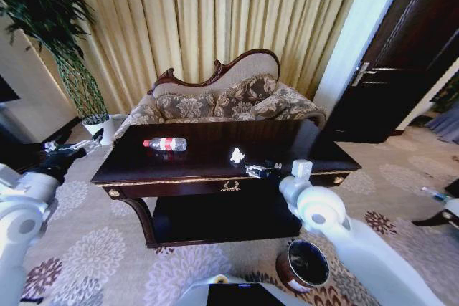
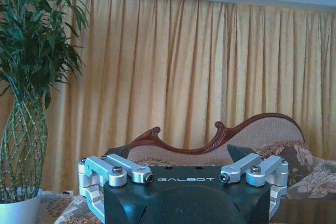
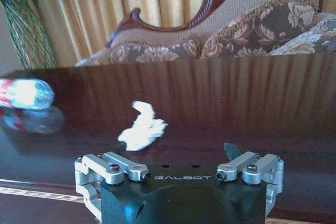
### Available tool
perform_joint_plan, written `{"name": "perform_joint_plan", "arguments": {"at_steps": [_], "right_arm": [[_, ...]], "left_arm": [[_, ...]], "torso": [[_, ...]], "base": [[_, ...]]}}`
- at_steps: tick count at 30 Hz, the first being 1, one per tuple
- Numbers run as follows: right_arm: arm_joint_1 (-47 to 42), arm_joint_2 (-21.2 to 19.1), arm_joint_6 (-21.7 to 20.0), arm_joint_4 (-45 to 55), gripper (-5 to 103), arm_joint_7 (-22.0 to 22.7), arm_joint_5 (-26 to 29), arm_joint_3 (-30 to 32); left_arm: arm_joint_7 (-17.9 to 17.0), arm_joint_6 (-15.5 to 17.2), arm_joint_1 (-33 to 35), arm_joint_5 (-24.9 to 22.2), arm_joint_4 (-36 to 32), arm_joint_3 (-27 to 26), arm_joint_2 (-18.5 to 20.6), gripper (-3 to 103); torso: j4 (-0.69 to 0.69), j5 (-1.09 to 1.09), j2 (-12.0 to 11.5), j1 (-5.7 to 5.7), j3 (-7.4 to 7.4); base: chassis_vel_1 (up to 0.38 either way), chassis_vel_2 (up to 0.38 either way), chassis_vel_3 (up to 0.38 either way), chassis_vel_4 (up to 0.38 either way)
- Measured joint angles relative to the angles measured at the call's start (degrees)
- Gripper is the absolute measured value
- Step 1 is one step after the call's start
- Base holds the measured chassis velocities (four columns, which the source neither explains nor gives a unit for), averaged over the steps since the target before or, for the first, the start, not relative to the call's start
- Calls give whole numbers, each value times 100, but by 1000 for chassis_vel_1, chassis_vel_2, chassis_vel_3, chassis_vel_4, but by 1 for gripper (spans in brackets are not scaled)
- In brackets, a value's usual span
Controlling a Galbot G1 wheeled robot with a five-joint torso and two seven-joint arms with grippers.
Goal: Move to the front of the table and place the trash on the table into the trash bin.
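Item 1: the table [image 1: 208, 150], dark glossy console with gold trim. You are parked at its front edge, so the drive is, by my reading, done.

Item 2: the trash, two lots. The clear bottle with red label [image 1: 166, 144] lies on its side toward the table's back left corner. The crumpled white paper scrap [image 1: 237, 155] sits right of the table's middle, nearer the front edge, well apart from the bottle.

Item 3: the trash bin [image 1: 304, 265], reddish-brown with black inside, stands on the carpet below the table's front right corner, beneath your right arm, handy for a drop.

Item 4: the right gripper [image 1: 261, 171], low over the front edge, aimed at the scrap [image 3: 142, 128] just ahead of it. Its fingers look spread apart and hold nothing, though the tips are partly hidden; no contact with the scrap is seen.

Item 5: the left gripper [image 1: 77, 146], off the table's left end near the white plant pot [image 1: 97, 127], pointed at the curtain. Its fingers are spread apart and hold nothing.
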Motion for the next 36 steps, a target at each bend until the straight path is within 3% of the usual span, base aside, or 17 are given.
{"name": "perform_joint_plan", "arguments": {"at_steps": [6, 11, 14, 15, 22, 36], "right_arm": [[509, -76, -143, -459, 100, -297, -120, -236], [1008, -33, -193, -560, 100, -284, 115, -514], [1227, -8, -133, -620, 100, -425, 166, -704], [1422, -11, 24, -686, 100, -686, 100, -901], [1948, -39, 87, -759, 100, -844, 131, -1462], [2377, 373, -331, -1055, 100, 26, 511, -2018]], "left_arm": [[-6, 2, -21, 56, -11, 64, -2, 100], [-46, 32, -26, 77, -48, 116, -9, 100], [-61, 38, -27, 81, -59, 128, -9, 100], [-68, 40, -28, 85, -61, 129, -8, 100], [-72, 41, -15, 98, -61, 118, -2, 100], [-74, 42, -70, 186, -61, 221, -71, 100]], "torso": [[1, 0, 0, -3, -2], [2, -1, 1, -2, -2], [2, 0, 1, -2, -1], [2, -1, 1, -2, -1], [2, 0, 1, -2, -2], [2, -1, 1, -2, -1]], "base": [[0, 0, 0, 0], [0, 0, 0, 0], [0, 0, 0, 0], [0, 0, 0, 0], [0, 0, 0, 0], [0, 0, 0, 0]]}}
